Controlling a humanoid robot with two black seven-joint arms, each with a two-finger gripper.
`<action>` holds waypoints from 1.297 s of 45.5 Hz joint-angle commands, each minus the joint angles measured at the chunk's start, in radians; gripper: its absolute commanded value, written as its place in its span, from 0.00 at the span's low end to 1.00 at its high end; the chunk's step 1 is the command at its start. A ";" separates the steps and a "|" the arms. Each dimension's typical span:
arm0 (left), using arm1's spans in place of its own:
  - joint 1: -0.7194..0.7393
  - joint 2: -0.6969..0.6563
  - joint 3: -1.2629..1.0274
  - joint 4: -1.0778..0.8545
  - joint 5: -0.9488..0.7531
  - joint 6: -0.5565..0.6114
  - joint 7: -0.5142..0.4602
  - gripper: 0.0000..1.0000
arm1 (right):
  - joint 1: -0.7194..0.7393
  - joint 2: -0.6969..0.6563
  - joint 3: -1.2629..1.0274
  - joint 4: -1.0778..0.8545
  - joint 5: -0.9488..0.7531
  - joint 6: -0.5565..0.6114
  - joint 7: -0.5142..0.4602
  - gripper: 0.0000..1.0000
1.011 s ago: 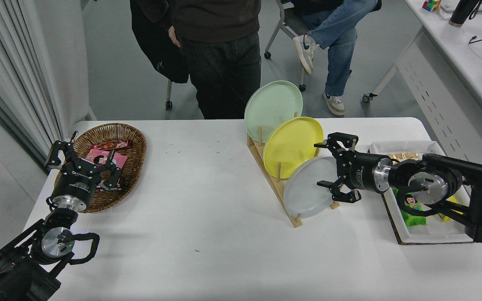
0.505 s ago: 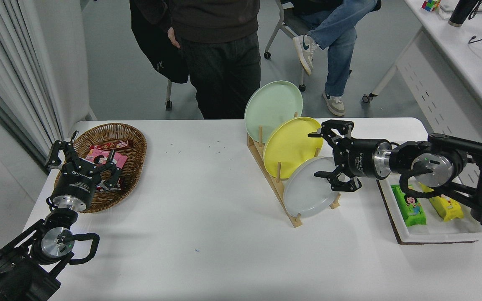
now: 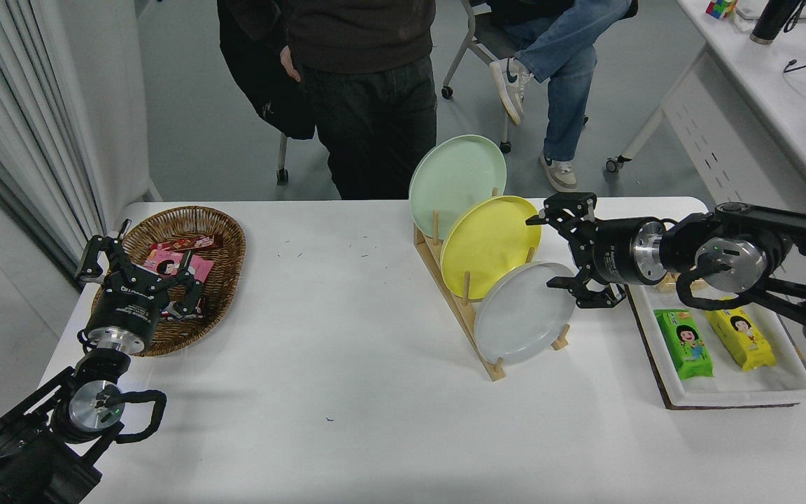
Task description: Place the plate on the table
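Note:
The light-grey plate (image 3: 523,313) stands on edge in the front slot of a wooden rack (image 3: 460,311), on the white table (image 3: 347,364). Behind it stand a yellow plate (image 3: 488,243) and a pale green plate (image 3: 456,175). My right gripper (image 3: 548,252) is open, just right of the yellow plate and above the grey plate's upper right rim, holding nothing. Its lower finger hangs close to that rim. My left gripper (image 3: 138,269) is parked open over the wicker basket at the lower left.
A wicker basket (image 3: 224,280) with snack packets sits at the left. A white tray (image 3: 788,381) with green and yellow snack packs lies at the right, under my right arm. One person stands and another sits beyond the far edge.
My right gripper has risen a little, staying near the grey plate's right rim, beside the yellow plate. The arm has lifted off the tray. The plates have not moved.

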 commanded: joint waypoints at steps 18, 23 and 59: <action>0.000 0.000 0.000 0.000 0.000 0.000 0.000 0.98 | -0.024 0.080 -0.003 -0.036 0.170 -0.026 0.000 0.99; 0.000 0.000 0.000 0.000 0.000 0.000 0.000 0.98 | -0.022 0.080 0.005 -0.034 0.170 -0.064 0.000 0.95; 0.000 0.000 0.000 0.000 0.000 0.000 0.000 0.98 | -0.019 0.073 0.006 -0.031 0.188 -0.158 -0.103 0.64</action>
